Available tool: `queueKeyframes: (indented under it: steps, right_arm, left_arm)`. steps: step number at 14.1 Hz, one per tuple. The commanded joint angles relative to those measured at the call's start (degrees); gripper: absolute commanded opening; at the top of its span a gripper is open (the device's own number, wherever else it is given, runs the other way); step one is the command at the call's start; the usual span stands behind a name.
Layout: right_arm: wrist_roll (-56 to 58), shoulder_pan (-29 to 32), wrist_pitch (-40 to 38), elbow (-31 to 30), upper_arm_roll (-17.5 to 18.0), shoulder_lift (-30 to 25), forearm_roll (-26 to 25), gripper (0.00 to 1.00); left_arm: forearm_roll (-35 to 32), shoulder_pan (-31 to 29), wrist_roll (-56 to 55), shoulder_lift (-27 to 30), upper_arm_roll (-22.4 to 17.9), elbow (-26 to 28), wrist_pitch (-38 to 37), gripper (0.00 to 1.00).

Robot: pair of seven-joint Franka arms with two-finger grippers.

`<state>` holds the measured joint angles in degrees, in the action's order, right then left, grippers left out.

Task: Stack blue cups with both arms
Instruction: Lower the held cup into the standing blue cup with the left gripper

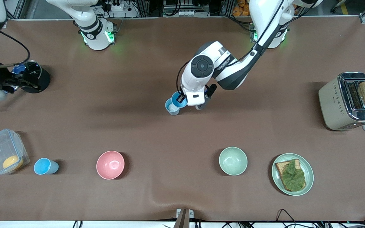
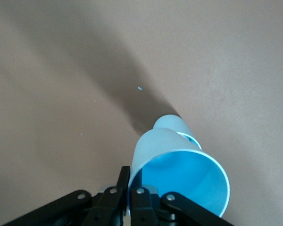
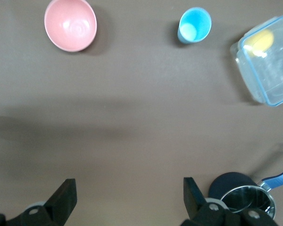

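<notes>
Toward the right arm's end of the table: right gripper (image 3: 127,200) hanging with fingers spread wide and nothing between them, beside a black pot (image 1: 36,77), with a clear box (image 1: 4,151) nearer the camera and one blue cup (image 1: 44,166) standing just beside that box, then a pink bowl (image 1: 110,164). At mid-table: left gripper (image 2: 128,200) clamped on the rim of a tilted cup (image 2: 179,172), held just over a third cup (image 1: 171,107) standing on the table. Toward the left arm's end: green bowl (image 1: 233,161), plate (image 1: 307,167) with toast, and a toaster (image 1: 348,101).
</notes>
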<state>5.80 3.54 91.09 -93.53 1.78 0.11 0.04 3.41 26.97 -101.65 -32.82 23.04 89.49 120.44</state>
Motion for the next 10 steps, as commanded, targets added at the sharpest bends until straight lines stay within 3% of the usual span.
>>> queueKeyframes:
  steps: [1, 7, 10]
  right_arm:
    - [-0.26, 2.09, -2.83, 0.89, 2.01, -1.6, 0.31, 1.0]
    - [-0.53, -2.3, -1.36, -0.08, -2.03, -1.95, 0.4, 1.0]
    - [-0.53, -2.49, -1.35, 0.45, -1.86, -1.6, 0.48, 1.0]
  left_arm:
    - [-2.44, 2.38, -3.11, -3.13, -1.15, -3.44, -0.64, 0.0]
    - [-2.53, 3.35, -5.48, -5.15, -1.68, -6.16, -0.38, 0.0]
    - [-2.62, 4.05, -6.71, -5.41, -1.77, -6.69, -0.38, 0.0]
